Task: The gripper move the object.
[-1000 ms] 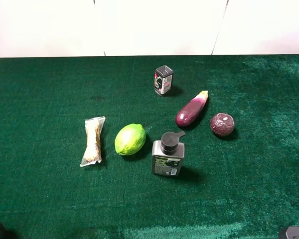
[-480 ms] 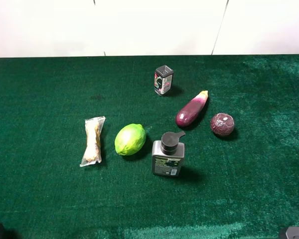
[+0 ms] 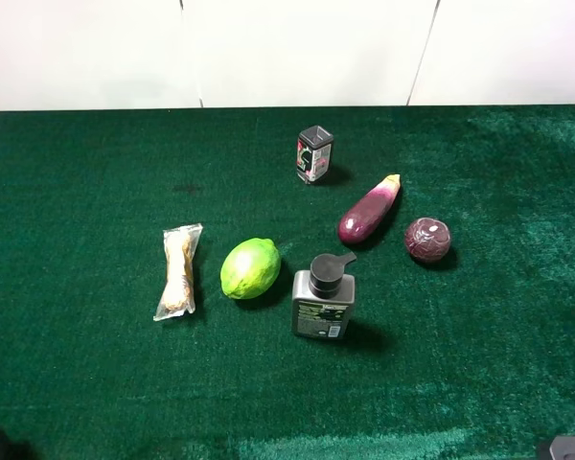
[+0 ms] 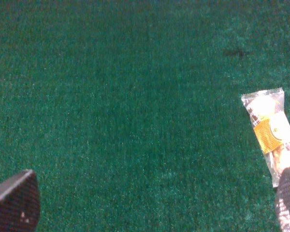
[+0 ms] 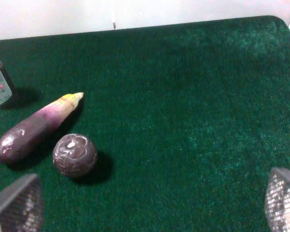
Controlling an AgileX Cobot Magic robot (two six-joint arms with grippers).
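Note:
The object, a flat grey bottle [image 3: 323, 305] with a black pump cap and a dark green-and-white label, stands on the green cloth just right of the lime in the exterior view. Neither wrist view shows it. My left gripper [image 4: 152, 203] is open and empty over bare cloth, with the snack packet [image 4: 270, 130] beside one fingertip. My right gripper [image 5: 150, 203] is open and empty, near the purple ball [image 5: 75, 155] and the eggplant [image 5: 34, 129]. In the exterior view only slivers of the arms show at the bottom corners, far from the bottle.
A small black can [image 3: 314, 153] with a red-white label stands at the back. An eggplant [image 3: 368, 210] and a purple ball [image 3: 427, 240] lie right of the bottle. A lime [image 3: 250, 268] and a snack packet [image 3: 178, 270] lie to its left. A white wall runs behind the table.

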